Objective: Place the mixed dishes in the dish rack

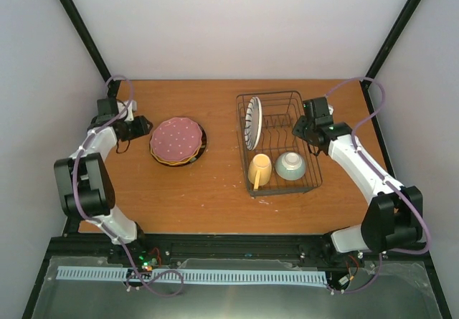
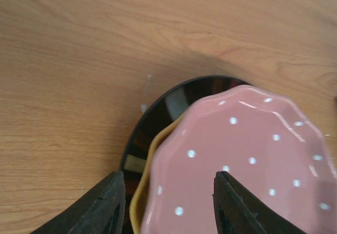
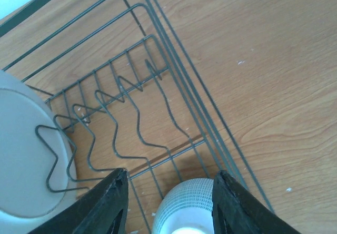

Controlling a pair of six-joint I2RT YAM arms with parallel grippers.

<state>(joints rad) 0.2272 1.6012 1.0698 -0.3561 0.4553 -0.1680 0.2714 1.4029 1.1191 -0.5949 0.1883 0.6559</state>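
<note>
Left gripper [image 1: 145, 127] jaws spread at the rim of the pink speckled plate [image 1: 176, 139], lying flat on a yellow plate [image 2: 174, 100] on a black plate, dish rack [image 1: 281, 122] long axis running near to far, striped plate [image 1: 253, 122] on edge inside, mug [image 1: 260, 168] and bowl [image 1: 290, 166] at its near end, right gripper [image 1: 301, 127] jaws spread over its right side

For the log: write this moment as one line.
racked: striped plate, mug, bowl | pending: pink plate on yellow plate on black plate | left claw open | right claw open over rack

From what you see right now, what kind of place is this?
Probably a robot test cell, not a real kitchen: a wooden table enclosed by plain white panels, holding a wire dish rack and a stack of plates.
</note>
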